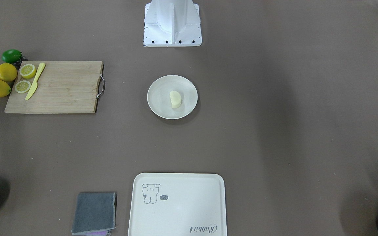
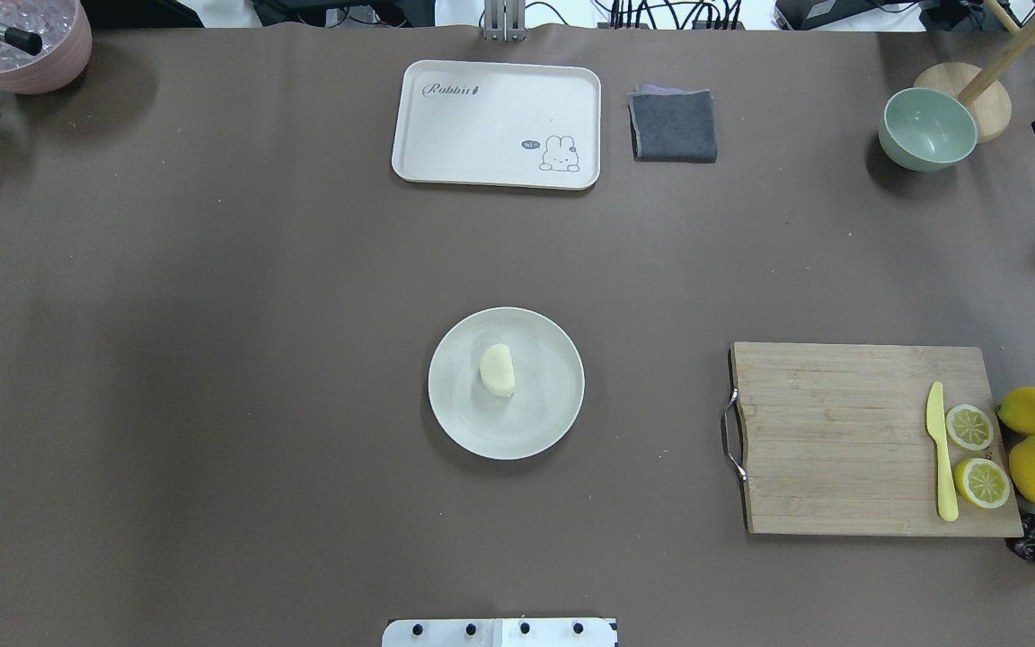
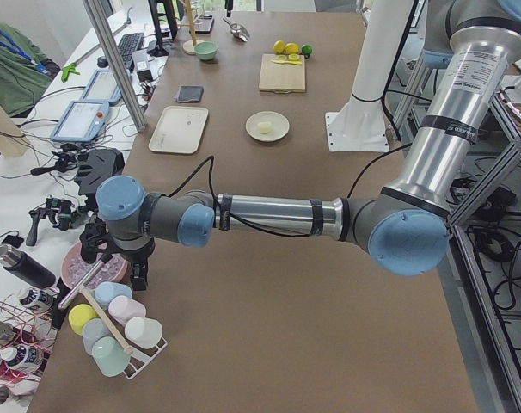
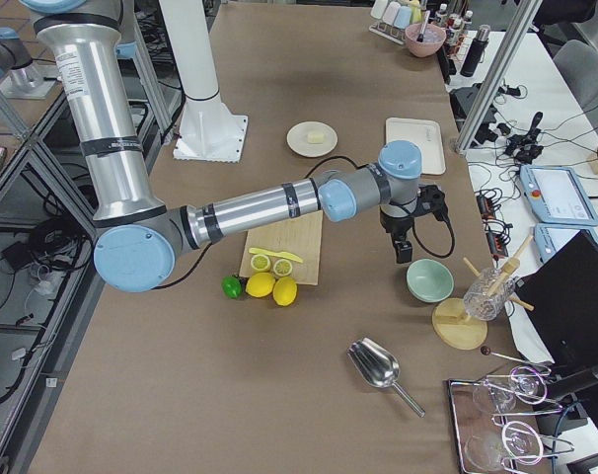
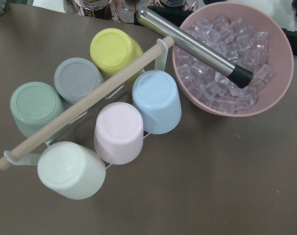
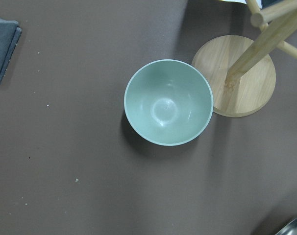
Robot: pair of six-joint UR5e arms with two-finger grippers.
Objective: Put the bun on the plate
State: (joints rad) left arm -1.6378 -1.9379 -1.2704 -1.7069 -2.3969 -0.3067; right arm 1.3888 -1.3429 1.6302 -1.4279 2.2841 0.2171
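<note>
"Overhead exterior view, biggest thing first. What fills it?"

"A brown table (image 2: 212, 359), wall to wall. No arm reaches into that view; only the white base shows at the bottom edge."

"So where are the arms?"

"Only the side cameras catch them. The left arm (image 3: 269, 215) stretches out to the table's left end, and the right arm (image 4: 260, 202) stretches to the right end."

"Next in size?"

"A wooden cutting board (image 2: 841, 440) on the robot's right, with a yellow knife (image 2: 940, 454) and two lemon halves on it. Then a rectangular tray (image 2: 482, 135) with a rabbit print, at the far edge."

"And the plate?"

"The plate (image 2: 544, 413) sits mid-table, straight out from the base and well apart from both arms."

"What are the fingers doing?"

"Both pairs are wide open. The left gripper (image 3: 123, 258) hangs over a pink bowl of ice (image 5: 281, 73) and a rack of upturned cups (image 5: 114, 112). The right gripper (image 4: 403, 249) hangs just beside a green bowl (image 6: 168, 103). Neither wrist camera shows its own fingers, but the side views show the jaws open. Nothing can be seen in either grip."

"Smallest last: the bun?"

"The bun (image 2: 498, 370) lies on the plate, touching its flat floor, a little toward the robot's left of centre."
</note>
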